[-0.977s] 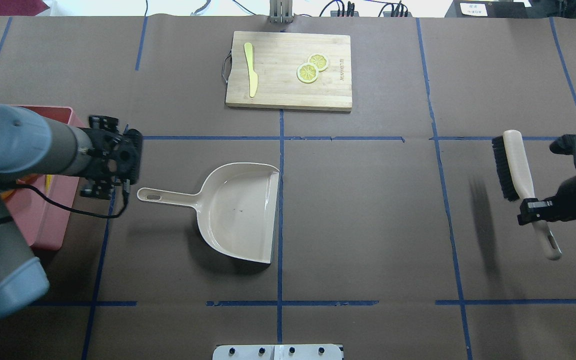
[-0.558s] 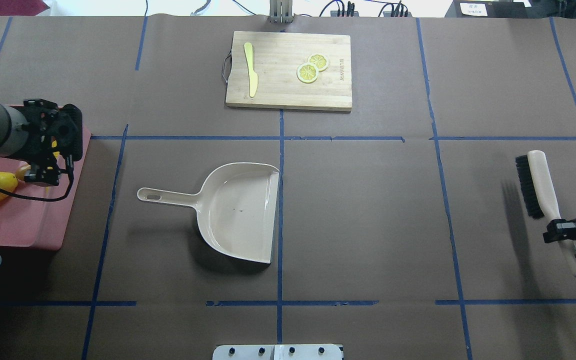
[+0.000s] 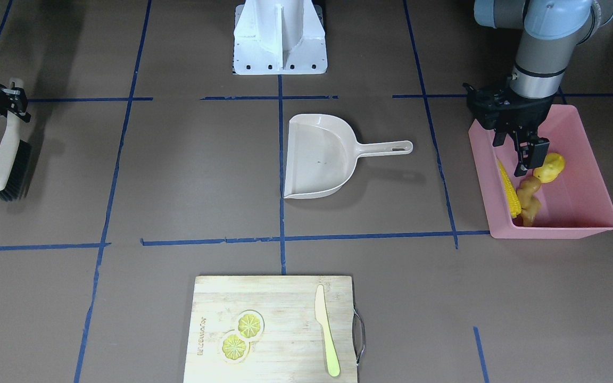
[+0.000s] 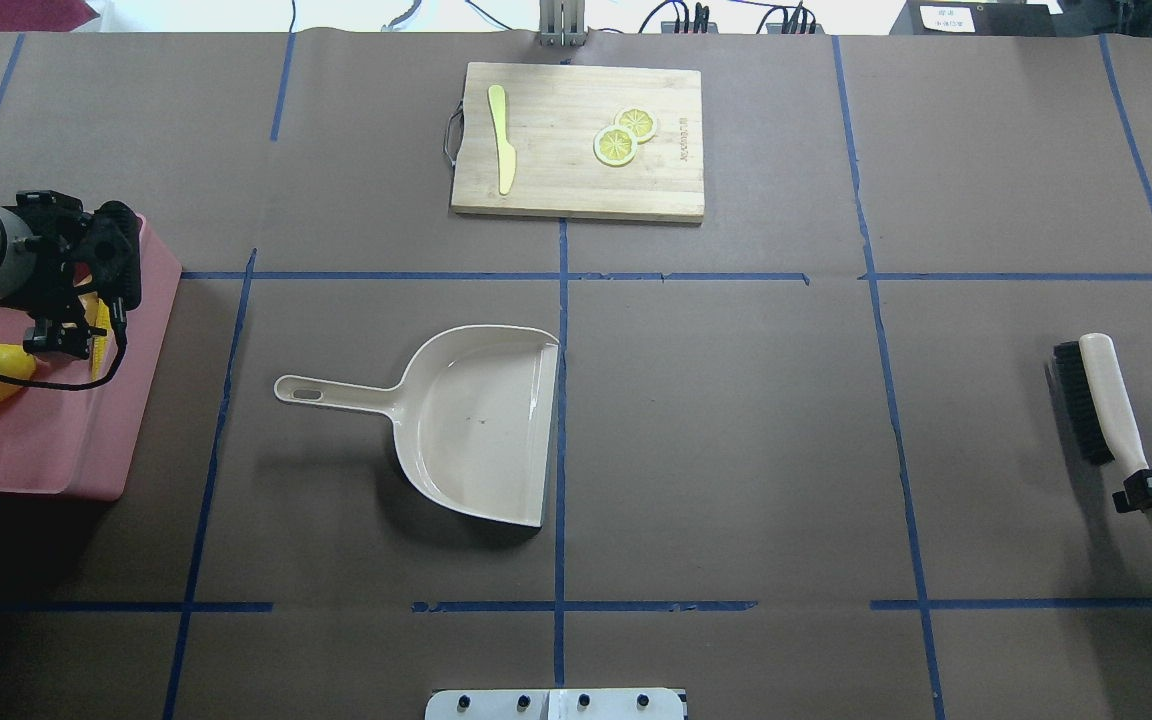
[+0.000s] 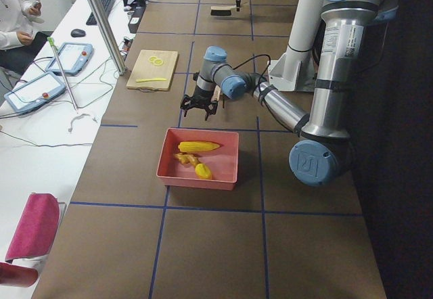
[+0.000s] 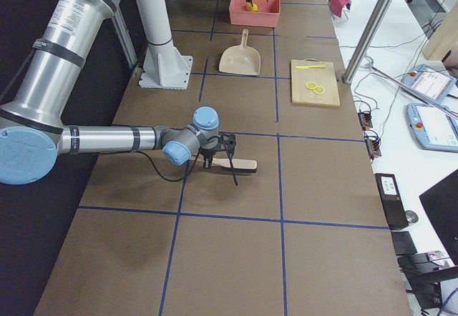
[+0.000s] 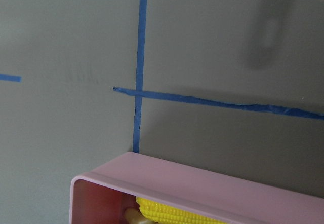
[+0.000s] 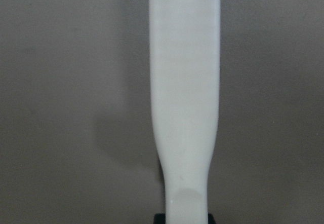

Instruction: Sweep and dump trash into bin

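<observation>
Over the pink bin (image 3: pixel 554 232) at the bench's (image 3: pixel 179 175) end hangs my left claw (image 3: pixel 513 151), its jaws spread wide and holding nothing. All three bits of trash lie inside the bin under it. The corn cob (image 3: pixel 508 189) runs along the wall nearest the dustpan, the knobbly ginger root (image 3: pixel 528 199) sits right beside it, and the lumpy potato (image 3: pixel 549 166) lies a little further in, close to one of my fingertips (whether it touches, I cannot tell).

At the opposite end, my right claw (image 4: pixel 1151 490) is clamped on the pale handle of the brush (image 4: pixel 1101 400), gripping near the handle's tail. The black bristles point sideways, towards the middle of the bench. The brush is low over the brown surface, though I cannot tell whether it rests on it.

Between my two arms the beige dustpan (image 3: pixel 320 157) lies flat and empty, its handle pointing towards the bin. Across from my base sits a wooden cutting board (image 3: pixel 274 298) carrying two lemon slices (image 3: pixel 242 335) and a yellow-green knife (image 3: pixel 326 330).
</observation>
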`<state>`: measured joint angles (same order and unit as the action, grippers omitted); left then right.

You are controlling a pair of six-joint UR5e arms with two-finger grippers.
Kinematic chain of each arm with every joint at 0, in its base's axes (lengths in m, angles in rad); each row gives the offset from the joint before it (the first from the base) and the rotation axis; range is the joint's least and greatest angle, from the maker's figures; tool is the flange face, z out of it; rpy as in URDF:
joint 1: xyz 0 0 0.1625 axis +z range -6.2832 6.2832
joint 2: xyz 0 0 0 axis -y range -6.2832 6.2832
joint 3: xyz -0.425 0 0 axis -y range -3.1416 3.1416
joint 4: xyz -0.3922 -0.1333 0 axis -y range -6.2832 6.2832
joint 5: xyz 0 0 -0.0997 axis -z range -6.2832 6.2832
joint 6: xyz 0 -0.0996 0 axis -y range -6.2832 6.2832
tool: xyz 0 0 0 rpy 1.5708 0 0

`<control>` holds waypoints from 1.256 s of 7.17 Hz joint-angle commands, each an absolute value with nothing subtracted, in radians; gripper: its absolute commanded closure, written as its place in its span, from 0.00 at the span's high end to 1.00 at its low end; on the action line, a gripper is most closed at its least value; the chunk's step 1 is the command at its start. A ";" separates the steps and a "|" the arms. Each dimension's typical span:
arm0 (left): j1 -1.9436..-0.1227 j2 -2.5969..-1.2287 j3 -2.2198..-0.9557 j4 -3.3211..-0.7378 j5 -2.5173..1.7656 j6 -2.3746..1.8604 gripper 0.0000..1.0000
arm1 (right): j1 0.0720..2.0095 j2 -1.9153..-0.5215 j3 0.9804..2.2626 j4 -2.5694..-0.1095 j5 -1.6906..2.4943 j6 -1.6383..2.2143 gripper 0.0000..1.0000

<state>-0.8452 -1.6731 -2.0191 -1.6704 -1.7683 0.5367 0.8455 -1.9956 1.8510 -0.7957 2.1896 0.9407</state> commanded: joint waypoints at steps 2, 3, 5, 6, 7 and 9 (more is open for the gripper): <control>-0.850 -1.674 -2.014 -1.671 -1.770 0.538 1.00 | 0.841 -1.996 1.827 -0.779 2.191 0.940 0.20; -0.848 -1.674 -2.014 -1.671 -1.770 0.538 1.00 | 0.841 -1.996 1.825 -0.779 2.195 0.940 0.34; -0.850 -1.674 -2.013 -1.671 -1.770 0.540 1.00 | 0.841 -1.994 1.825 -0.779 2.197 0.940 0.98; -0.851 -1.674 -2.014 -1.671 -1.772 0.549 1.00 | 0.841 -1.994 1.827 -0.778 2.197 0.940 1.00; -0.908 -1.672 -2.010 -1.657 -1.798 0.551 1.00 | 0.847 -1.993 1.844 -0.776 2.197 0.939 1.00; -1.149 -1.663 -1.865 -1.657 -2.022 0.537 1.00 | 0.906 -1.991 1.868 -0.781 2.203 0.931 1.00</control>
